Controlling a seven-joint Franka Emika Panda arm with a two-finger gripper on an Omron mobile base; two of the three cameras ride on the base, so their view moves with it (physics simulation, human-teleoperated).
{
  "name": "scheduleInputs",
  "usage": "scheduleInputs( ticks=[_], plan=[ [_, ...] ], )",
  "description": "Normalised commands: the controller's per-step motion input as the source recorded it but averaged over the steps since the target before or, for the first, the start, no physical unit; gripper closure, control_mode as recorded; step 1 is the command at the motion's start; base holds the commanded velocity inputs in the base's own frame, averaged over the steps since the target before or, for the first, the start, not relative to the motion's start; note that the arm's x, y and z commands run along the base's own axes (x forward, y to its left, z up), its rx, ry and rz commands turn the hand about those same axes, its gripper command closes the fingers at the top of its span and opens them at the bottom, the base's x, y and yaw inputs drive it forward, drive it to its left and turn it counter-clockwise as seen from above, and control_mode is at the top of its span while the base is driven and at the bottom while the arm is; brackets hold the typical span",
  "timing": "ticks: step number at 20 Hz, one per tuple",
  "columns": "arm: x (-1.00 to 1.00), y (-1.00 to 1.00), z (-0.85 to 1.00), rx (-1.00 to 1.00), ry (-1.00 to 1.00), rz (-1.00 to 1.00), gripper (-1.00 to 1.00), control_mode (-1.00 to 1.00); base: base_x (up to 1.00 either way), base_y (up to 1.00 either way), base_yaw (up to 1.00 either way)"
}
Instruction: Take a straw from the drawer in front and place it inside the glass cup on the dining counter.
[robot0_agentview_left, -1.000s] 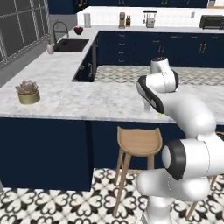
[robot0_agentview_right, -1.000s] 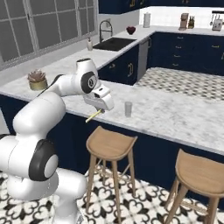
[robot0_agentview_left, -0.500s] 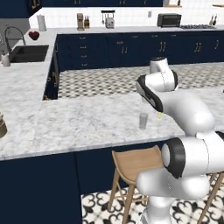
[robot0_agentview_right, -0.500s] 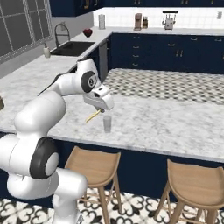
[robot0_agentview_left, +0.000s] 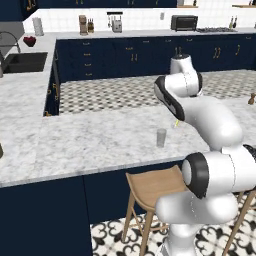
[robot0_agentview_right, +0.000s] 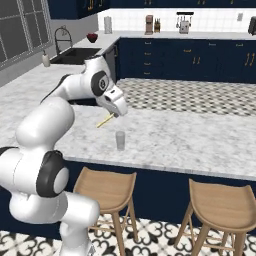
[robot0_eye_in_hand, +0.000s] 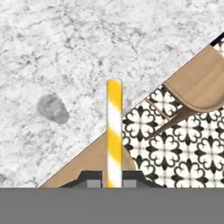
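Note:
My gripper (robot0_agentview_right: 115, 114) is shut on the straw (robot0_agentview_right: 105, 120), which slants down and to the left from the jaws above the dining counter (robot0_agentview_right: 190, 135). In the hand view the straw (robot0_eye_in_hand: 114, 131) is yellow-and-white striped and stands straight up between the two dark fingertips (robot0_eye_in_hand: 93, 181). The glass cup (robot0_agentview_right: 120, 140) stands upright on the marble, just below and slightly right of the gripper. From the hand view the glass cup (robot0_eye_in_hand: 52, 108) lies left of the straw. In the left base view the glass cup (robot0_agentview_left: 161, 137) stands left of the straw tip (robot0_agentview_left: 176, 122). The drawer is out of view.
Wooden stools (robot0_agentview_right: 107, 187) (robot0_agentview_right: 220, 200) stand under the counter's near edge, one also in the left base view (robot0_agentview_left: 150, 187). A sink (robot0_agentview_right: 75, 55) is at the far left. Navy cabinets and appliances (robot0_agentview_left: 183, 22) line the back wall across patterned floor.
The whole picture has shifted because the base has driven along the counter; the plant pot has left view and the cup now sits nearer the arm. The gripper stays shut on the straw.

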Motion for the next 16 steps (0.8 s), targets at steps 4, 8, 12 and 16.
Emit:
scheduleInputs(
  ticks=[4,8,12,16],
  plan=[
    [0.00,0.00,0.29,0.00,-0.46,0.34,1.00,-1.00,0.00,0.00,0.00],
    [0.04,0.00,0.05,0.00,-0.41,0.48,1.00,-1.00,0.00,0.00,0.00],
    [0.29,-0.09,0.00,0.00,-0.36,0.56,1.00,-1.00,0.00,0.00,0.00],
    [0.51,0.01,0.00,0.00,-0.28,0.53,1.00,-1.00,0.00,0.00,0.00]
  ],
)
